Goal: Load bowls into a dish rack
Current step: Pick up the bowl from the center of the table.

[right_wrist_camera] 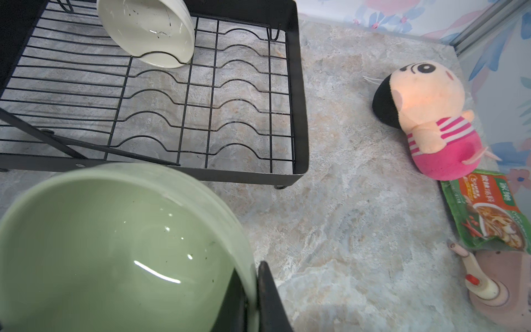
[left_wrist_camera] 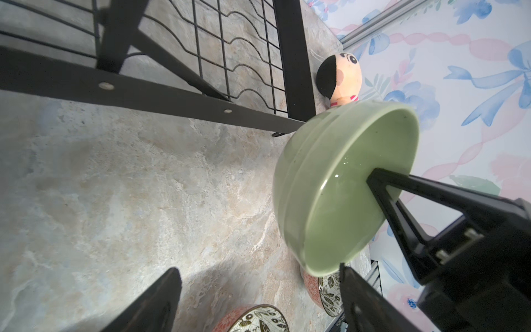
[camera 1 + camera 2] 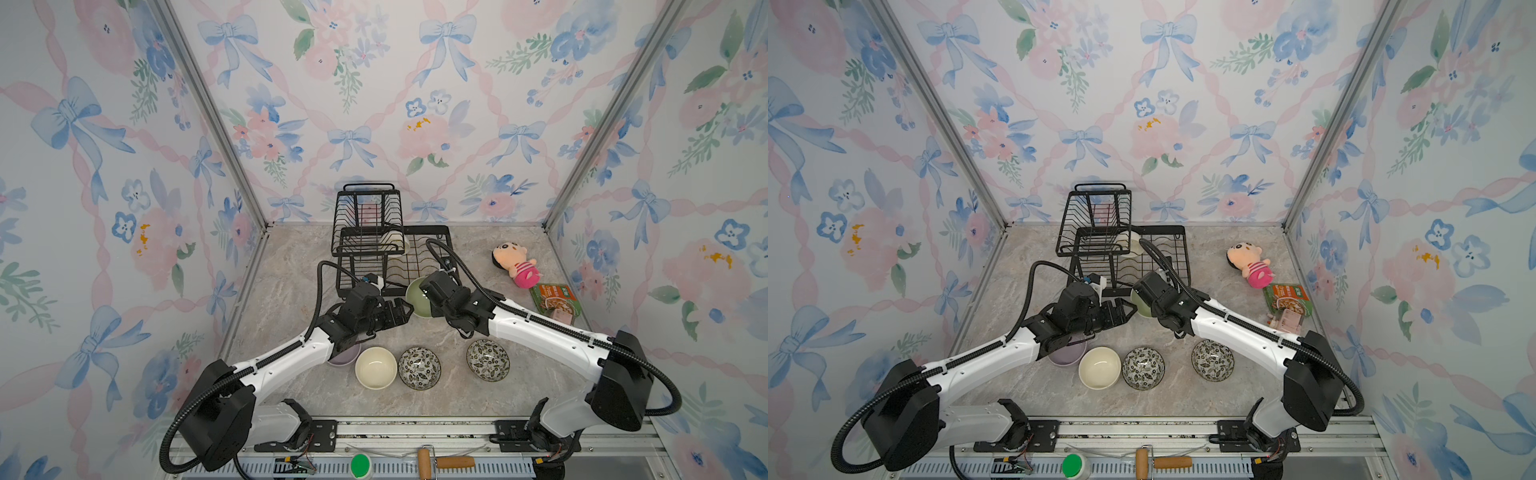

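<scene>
Arm (image 3: 286, 361) half covers lavender bowl (image 3: 348, 356)

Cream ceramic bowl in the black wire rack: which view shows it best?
Right wrist view: cream ceramic bowl close, tilted in black wire rack. Both top views show it small, half hidden; left wrist view lacks it.

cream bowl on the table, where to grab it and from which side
Probably by the rim of the cream bowl, from above, one finger inside the wall and one outside: it sits upright, mouth up. Choose the rim's nearest or farthest part, since the lavender bowl and a leaf-patterned bowl crowd its two sides.
</scene>
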`<action>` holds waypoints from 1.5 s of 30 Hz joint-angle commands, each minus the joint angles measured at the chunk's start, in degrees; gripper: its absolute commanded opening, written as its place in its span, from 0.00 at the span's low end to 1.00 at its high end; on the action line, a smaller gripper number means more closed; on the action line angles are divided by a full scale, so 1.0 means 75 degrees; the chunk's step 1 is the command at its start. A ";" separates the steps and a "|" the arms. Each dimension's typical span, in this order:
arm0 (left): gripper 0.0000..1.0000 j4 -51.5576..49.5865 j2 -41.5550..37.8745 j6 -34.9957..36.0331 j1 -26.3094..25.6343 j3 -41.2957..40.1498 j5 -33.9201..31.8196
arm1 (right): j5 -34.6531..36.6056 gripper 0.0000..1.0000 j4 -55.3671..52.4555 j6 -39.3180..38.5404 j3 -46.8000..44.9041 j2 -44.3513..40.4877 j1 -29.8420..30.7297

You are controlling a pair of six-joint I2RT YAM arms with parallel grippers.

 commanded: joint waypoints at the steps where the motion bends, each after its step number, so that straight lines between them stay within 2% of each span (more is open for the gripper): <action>1: 0.84 0.0019 0.0145 0.0119 -0.0078 0.0201 0.0112 | 0.0356 0.00 0.0086 0.0259 0.0503 0.0039 0.0194; 3: 0.79 0.0019 0.0159 0.0101 -0.0079 0.0203 0.0056 | 0.0348 0.00 0.0056 0.0289 0.0564 0.0066 0.0262; 6: 0.65 -0.0122 0.0227 0.0117 -0.0079 0.0307 -0.0123 | 0.0361 0.00 0.0004 0.0576 0.0641 0.0099 0.0353; 12: 0.57 -0.0139 0.0231 0.0154 -0.0075 0.0421 -0.0407 | 0.0346 0.00 0.0050 0.0863 0.0620 0.0145 0.0519; 17: 0.38 -0.0076 0.0257 0.0212 -0.0067 0.0471 -0.0446 | 0.0292 0.01 0.0073 0.1321 0.0547 0.0276 0.0670; 20: 0.33 -0.0100 0.0361 0.0227 -0.0069 0.0517 -0.0374 | 0.0247 0.04 0.0150 0.1574 0.0517 0.0354 0.0757; 22: 0.25 -0.0053 0.0376 0.0247 -0.0067 0.0506 -0.0358 | 0.0135 0.06 0.0205 0.1674 0.0522 0.0405 0.0758; 25: 0.00 -0.0004 0.0346 0.0281 -0.0055 0.0489 -0.0334 | -0.0015 0.11 0.0282 0.1772 0.0536 0.0499 0.0758; 29: 0.00 -0.0055 0.0307 0.0294 -0.0033 0.0518 -0.0419 | -0.0205 0.28 0.0278 0.1926 0.0554 0.0584 0.0714; 32: 0.00 -0.0132 0.0225 0.0259 -0.0031 0.0489 -0.0633 | -0.0387 0.45 0.0285 0.1997 0.0560 0.0573 0.0659; 36: 0.00 -0.0305 0.0074 0.0201 -0.0021 0.0448 -0.1122 | -0.0487 0.73 0.0195 0.2089 0.0523 0.0486 0.0572; 39: 0.00 -0.0493 -0.0018 0.0160 -0.0020 0.0447 -0.1683 | -0.0619 0.99 0.0213 0.2106 0.0480 0.0358 0.0515; 43: 0.00 -0.0842 0.0027 0.0036 0.0008 0.0481 -0.2801 | -0.0673 0.96 0.0018 0.2172 0.0467 0.0138 0.0444; 45: 0.00 -0.0883 0.0103 -0.0015 0.0083 0.0493 -0.3069 | -0.0630 0.96 -0.0161 0.2294 0.0492 -0.0012 0.0368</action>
